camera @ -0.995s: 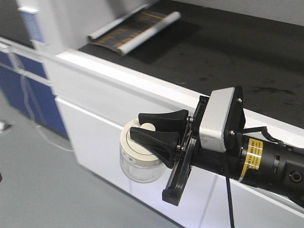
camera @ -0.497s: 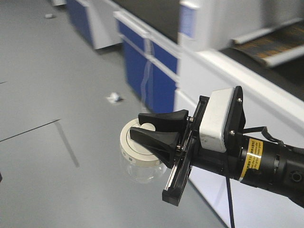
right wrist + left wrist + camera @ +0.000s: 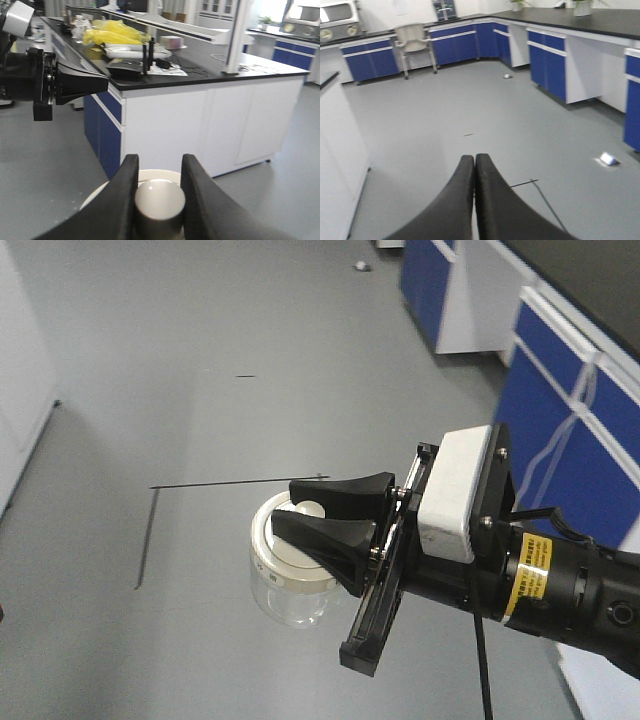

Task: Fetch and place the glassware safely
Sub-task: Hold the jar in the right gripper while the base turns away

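the right end effector [image 3: 300, 508] grips the knob [image 3: 159, 200] on the cream lid [image 3: 268, 540] of the jar [image 3: 290, 590], holding it in the air above a grey floor [image 3: 200, 390] marked with a thin black line [image 3: 235, 481]. blue cabinets [image 3: 560, 410] line the room. a black-topped counter [image 3: 200, 70] carries yellow bags [image 3: 112, 36]. the left end effector [image 3: 474, 170] has its fingers pressed together, holding nothing.

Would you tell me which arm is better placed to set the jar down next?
Right: the right tool grips the jar by its lid knob, while the left tool is shut and empty.
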Motion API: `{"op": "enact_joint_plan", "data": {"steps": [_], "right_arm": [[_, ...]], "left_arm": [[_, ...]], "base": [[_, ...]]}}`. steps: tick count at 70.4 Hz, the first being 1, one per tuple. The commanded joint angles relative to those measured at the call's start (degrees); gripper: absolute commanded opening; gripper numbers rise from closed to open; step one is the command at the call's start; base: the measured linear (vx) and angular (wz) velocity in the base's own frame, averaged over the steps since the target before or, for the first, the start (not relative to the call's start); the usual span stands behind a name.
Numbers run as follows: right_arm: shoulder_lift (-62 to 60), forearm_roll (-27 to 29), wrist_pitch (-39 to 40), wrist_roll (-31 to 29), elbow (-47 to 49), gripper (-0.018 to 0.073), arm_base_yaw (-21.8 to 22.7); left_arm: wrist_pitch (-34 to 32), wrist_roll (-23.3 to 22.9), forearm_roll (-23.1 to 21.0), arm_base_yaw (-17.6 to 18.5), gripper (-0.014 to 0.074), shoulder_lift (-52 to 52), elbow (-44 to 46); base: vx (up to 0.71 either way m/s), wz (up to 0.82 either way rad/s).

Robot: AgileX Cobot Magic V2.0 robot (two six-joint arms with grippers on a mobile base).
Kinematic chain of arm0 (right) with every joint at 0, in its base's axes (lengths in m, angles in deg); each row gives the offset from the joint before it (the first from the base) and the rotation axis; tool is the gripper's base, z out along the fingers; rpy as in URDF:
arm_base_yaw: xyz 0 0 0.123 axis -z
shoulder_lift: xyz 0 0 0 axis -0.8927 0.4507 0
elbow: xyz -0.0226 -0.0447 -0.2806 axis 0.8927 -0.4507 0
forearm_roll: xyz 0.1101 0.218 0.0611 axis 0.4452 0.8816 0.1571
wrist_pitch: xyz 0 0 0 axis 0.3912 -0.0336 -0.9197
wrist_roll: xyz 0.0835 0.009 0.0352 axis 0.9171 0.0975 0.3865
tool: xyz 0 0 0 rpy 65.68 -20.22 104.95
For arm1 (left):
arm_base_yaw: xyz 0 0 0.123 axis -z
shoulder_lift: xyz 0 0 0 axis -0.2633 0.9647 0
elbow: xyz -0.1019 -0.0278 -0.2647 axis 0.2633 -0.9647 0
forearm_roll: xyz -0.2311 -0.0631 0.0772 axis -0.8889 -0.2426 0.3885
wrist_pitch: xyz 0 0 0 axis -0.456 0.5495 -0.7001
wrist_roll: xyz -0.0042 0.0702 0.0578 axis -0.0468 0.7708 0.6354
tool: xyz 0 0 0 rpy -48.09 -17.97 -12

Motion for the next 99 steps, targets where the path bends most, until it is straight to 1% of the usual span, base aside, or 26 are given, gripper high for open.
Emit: {"op": "enact_joint_plan", "data": {"steps": [1,21,45,99], "right_arm": [[-1.7,2.8,4.2,-0.4,1.6,-0.0001,0.0],[-1.7,2.8,4.2,-0.4,1.6,-0.0001,0.0],[-1.7,2.8,4.2,-0.4,1.6,-0.0001,0.0],[-1.7,2.8,4.2,-0.4,1.6,-0.0001,0.0]], "left_arm": [[-4.2,-0.4,-0.3,0.1,-0.0007,-0.1,1.5],[-4.2,-0.4,-0.3,0.1,-0.0007,-0.1,1.5],[-4.2,-0.4,-0.3,0.1,-0.0007,-0.1,1.5],[-4.2,-0.4,-0.3,0.1,-0.0007,-0.1,1.5]], "base": [[0.16,0.56],[0.19,0.42],[0.28,0.23],[0.40,0.00]]}}
